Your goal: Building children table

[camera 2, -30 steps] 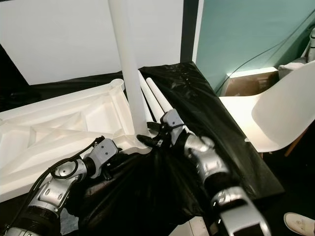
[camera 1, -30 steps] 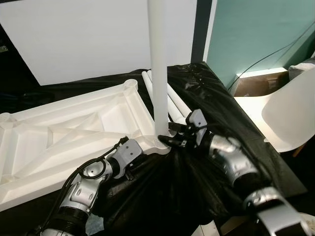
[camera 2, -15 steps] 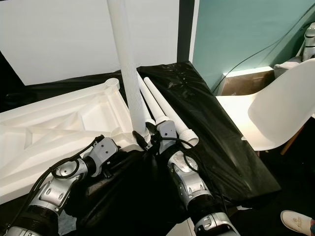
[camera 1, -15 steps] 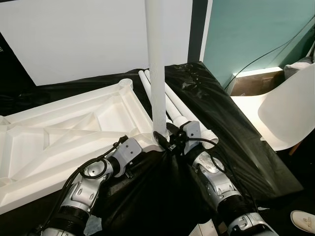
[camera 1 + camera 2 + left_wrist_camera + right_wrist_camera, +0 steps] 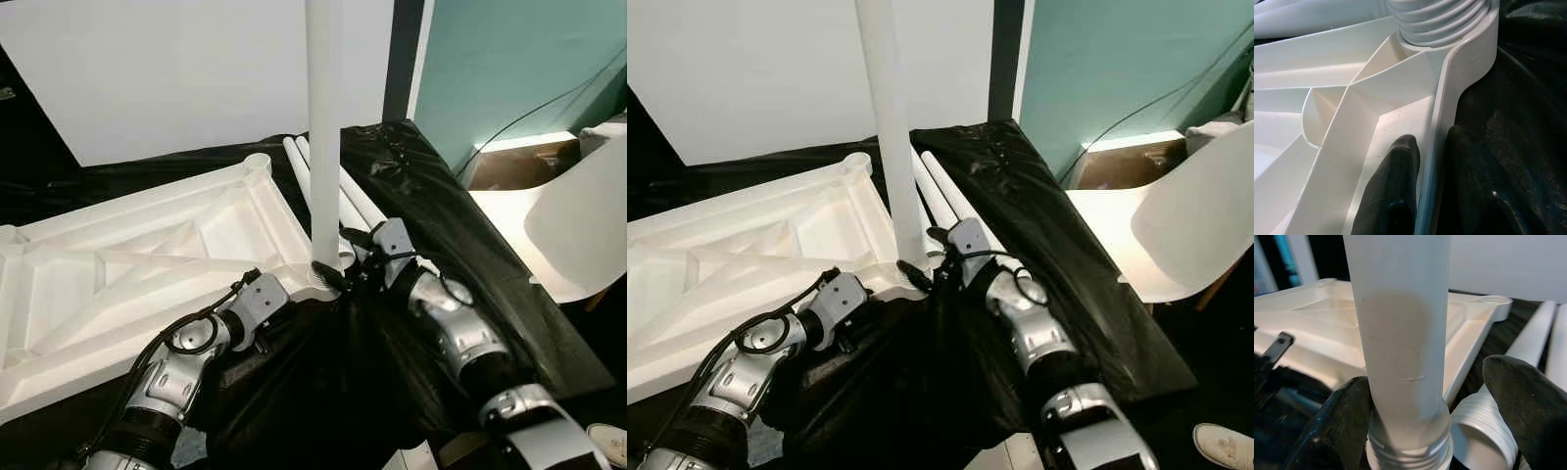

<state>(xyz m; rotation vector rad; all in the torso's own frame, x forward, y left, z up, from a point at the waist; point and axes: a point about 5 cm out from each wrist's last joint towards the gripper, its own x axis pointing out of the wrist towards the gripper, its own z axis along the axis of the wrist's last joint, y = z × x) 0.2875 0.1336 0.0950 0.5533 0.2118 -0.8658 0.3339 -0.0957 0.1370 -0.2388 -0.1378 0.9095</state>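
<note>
The upright leg (image 5: 323, 127) runs off-frame above — left hand (image 5: 1431, 161) still pinches the tabletop (image 5: 147, 264) rim, right hand (image 5: 1420, 416) has loosened — one finger off the leg.

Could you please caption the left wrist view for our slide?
Left gripper fingers pinch the table frame rim below the threaded leg.

Head eyes look down; wrist cameras sit close, sharing the table leg (image 5: 1400, 357).

Matt white plastic table leg (image 5: 1400, 333) (faintly scuffed), ribbed white plastic tabletop (image 5: 147, 264), glossy crinkled black sheet (image 5: 431, 206)
</note>
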